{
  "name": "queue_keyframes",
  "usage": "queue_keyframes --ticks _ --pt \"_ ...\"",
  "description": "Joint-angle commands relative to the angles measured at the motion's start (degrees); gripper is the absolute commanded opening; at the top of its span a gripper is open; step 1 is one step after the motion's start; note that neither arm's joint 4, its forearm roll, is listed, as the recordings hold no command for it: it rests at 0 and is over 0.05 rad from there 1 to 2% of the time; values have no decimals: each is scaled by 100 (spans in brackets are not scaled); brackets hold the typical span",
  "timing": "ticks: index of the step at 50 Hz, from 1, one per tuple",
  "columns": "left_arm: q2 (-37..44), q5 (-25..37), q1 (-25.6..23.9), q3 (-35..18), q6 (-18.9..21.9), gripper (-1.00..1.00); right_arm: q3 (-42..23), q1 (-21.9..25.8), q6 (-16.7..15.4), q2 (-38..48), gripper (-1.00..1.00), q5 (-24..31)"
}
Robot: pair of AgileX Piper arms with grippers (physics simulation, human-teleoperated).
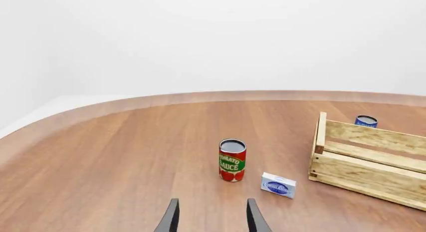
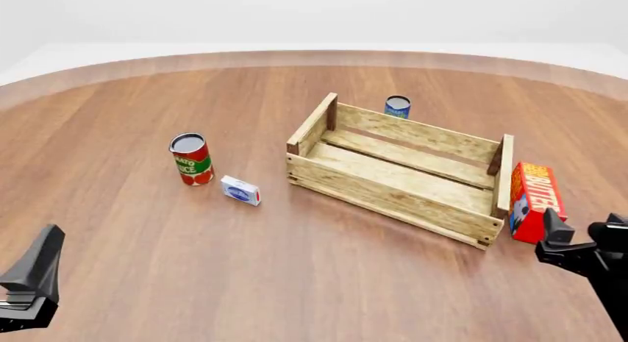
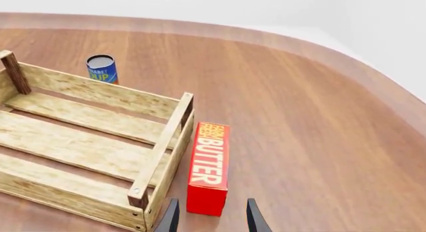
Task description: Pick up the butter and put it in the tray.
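Arms sit low at the near edge of the worktop, one on each side. The right gripper hangs just in front of the butter, not touching it, and its two dark fingers are spread apart with nothing between them. The left gripper is far off on the other side, and its fingers are spread apart too, holding nothing.

The butter lies flat on the wood, right beside the right end of the tray, outside it. It is a long red box. Its long side runs away from the right arm, along the tray's end wall. Big white letters on a red face say BUTTER, and one short end points back at the fingers.

The tray is a big crate of pale wooden slats with posts at the corners. A blue can stands behind it. To its left stand a tomato sauce can and a small white-and-blue box.
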Motion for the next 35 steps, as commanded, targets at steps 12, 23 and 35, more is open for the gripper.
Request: queue_keyframes --ticks 12,23,35 --pt "0 0 0 0 0 100 1 -30 79 866 100 -818" --pt "0 0 0 0 0 100 -38 -46 95 1218 100 -1139" --pt "0 0 0 0 0 100 -160 -41 89 1457 100 -1201"
